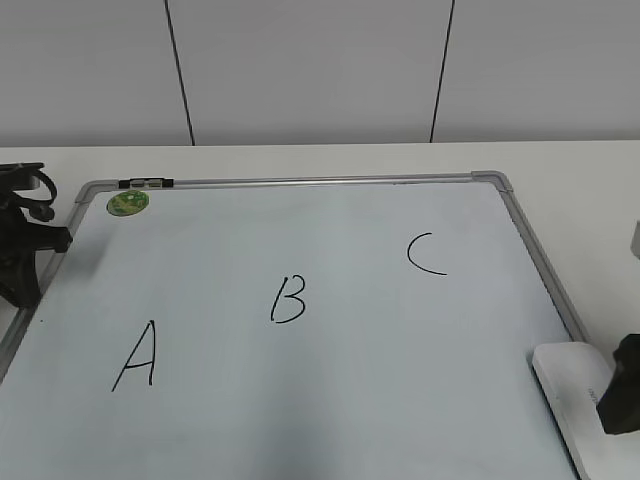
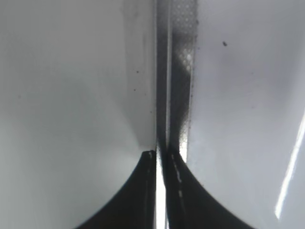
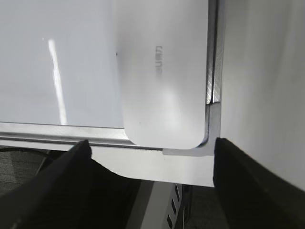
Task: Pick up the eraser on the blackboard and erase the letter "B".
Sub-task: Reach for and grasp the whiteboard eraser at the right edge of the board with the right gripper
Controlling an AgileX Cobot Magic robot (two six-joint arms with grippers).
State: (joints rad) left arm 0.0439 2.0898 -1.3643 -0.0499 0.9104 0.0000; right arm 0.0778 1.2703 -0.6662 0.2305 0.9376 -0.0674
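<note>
The blackboard (image 1: 330,220) is a white board with a silver frame, lying flat on the table. The black letter "B" (image 1: 288,299) is at its middle, between "A" (image 1: 137,357) and "C" (image 1: 424,254). The white eraser (image 1: 571,388) lies at the board's near right corner; it also shows in the right wrist view (image 3: 164,81). My right gripper (image 3: 150,145) is open and empty, its jaws spread wider than the eraser, just short of its near end; in the exterior view it (image 1: 622,400) is beside the eraser. My left gripper (image 2: 159,155) is shut and empty over the board's left frame (image 2: 177,71).
A round green sticker (image 1: 127,203) and a small black clip (image 1: 145,184) sit at the board's far left corner. The board's grey corner cap (image 3: 214,126) lies close to the table's near edge (image 3: 157,169). A white wall stands behind the table.
</note>
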